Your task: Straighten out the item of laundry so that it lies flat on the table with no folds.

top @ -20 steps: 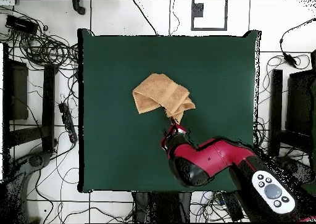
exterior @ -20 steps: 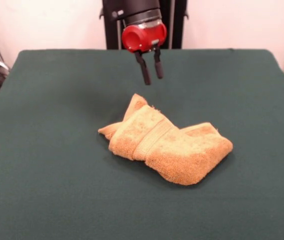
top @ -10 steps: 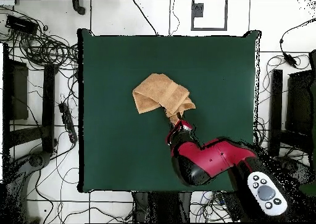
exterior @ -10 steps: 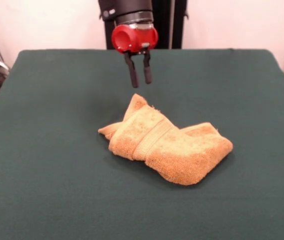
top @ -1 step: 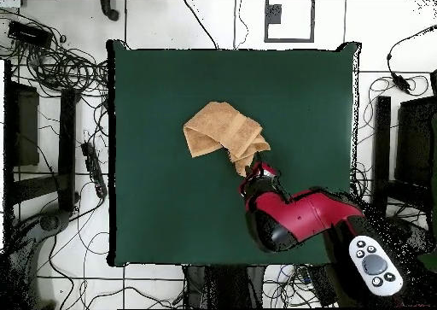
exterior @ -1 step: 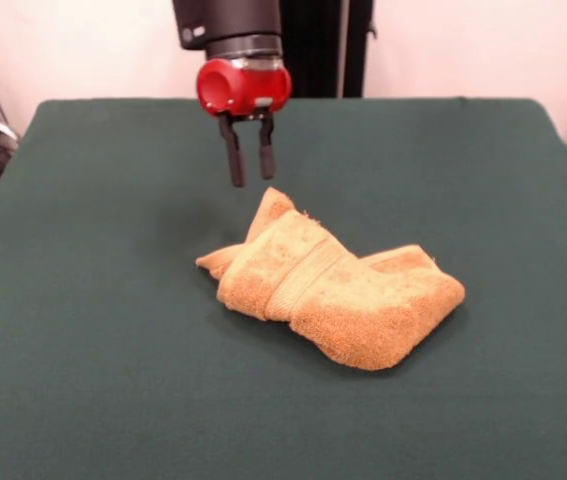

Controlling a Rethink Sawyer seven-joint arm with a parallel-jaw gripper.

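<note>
Crumpled towel [exterior @ -1 step: 333, 295] – just below open claw [exterior @ -1 step: 249, 166]

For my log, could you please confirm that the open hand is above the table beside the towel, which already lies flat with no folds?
Not quite: the towel is still bunched and folded over itself, as the front view shows. The rest holds: the open hand is above the table beside the towel's corner.
</note>
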